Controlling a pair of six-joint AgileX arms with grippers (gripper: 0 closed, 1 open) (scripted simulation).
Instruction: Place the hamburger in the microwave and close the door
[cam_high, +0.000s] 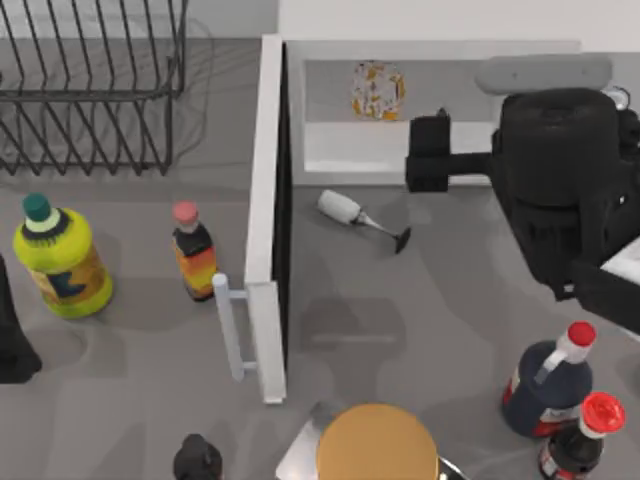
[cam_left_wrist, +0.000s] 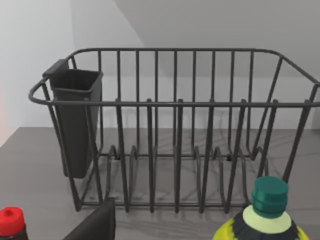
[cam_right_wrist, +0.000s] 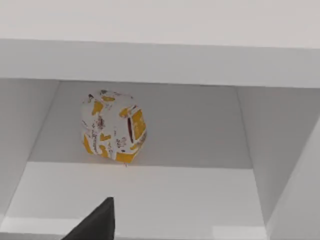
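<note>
Towering over the table's right, the right gripper hangs at the microwave mouth, grip state unclear; hamburger rests deep inside, door swung open for access

Evenly and softly lit throughout, no glare. Faint diffuse shadows on the grey bench beside the open door and under the dish rack. Slightly soft-edged all over. Microwave cavity bright, gently shaded toward its far wall.
</note>
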